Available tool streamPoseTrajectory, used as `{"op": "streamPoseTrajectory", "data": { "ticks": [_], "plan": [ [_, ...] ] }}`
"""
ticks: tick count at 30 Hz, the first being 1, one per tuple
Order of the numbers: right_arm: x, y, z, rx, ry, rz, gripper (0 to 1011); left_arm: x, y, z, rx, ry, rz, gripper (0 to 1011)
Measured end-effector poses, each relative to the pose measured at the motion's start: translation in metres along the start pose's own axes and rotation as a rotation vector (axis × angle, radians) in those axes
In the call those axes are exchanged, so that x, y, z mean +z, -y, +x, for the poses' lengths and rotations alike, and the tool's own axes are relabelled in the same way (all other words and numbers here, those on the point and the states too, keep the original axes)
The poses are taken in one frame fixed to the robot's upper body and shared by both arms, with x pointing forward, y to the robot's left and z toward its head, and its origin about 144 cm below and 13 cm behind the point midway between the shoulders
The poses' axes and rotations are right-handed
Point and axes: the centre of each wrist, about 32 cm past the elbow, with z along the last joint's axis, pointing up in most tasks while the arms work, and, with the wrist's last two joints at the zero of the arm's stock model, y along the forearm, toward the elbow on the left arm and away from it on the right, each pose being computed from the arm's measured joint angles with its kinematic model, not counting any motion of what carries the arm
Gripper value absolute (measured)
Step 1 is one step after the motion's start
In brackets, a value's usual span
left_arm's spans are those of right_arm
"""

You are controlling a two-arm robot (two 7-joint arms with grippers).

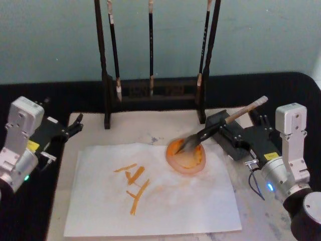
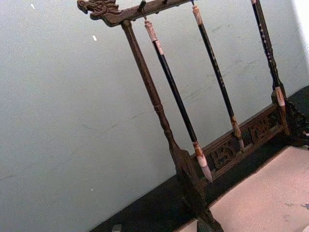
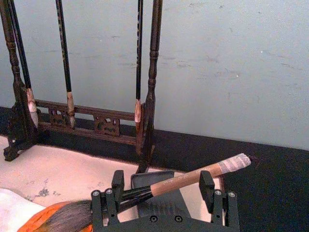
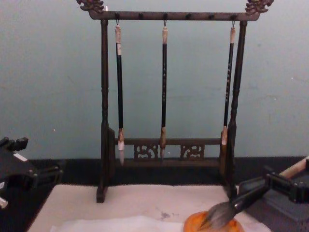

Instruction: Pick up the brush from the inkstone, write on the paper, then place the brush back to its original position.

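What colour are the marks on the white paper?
Orange. The strokes on the paper match the orange puddle under the brush; head view shows it best.

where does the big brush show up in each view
Head: the brush lies slanted right of centre, bristles on the orange dish.
Left wrist: not in it.
Right wrist: it crosses the bottom, between the right claw's fingers.
Chest: lower right, tuft on the dish.
Shared landmark: the wooden brush rack.

Between your right gripper's [image 1: 228, 131] fingers [image 3: 206, 183] lies the brush [image 1: 220, 124], its tuft reaching left past them onto the dish [image 1: 186, 157]. The paper [image 1: 150, 193] lies left of them on the mat [image 1: 160, 125]; the rack [image 1: 155, 95] stands behind.
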Motion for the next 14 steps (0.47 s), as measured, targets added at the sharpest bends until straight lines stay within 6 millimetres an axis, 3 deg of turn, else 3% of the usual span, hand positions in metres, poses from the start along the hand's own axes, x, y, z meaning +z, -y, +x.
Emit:
{"op": "streamPoseTrajectory", "data": {
  "ticks": [14],
  "plan": [
    [0.0,0.0,0.0,0.0,0.0,0.0,1000,0.0,0.0,0.0,0.0,0.0,0.0,1010]
  ]
}}
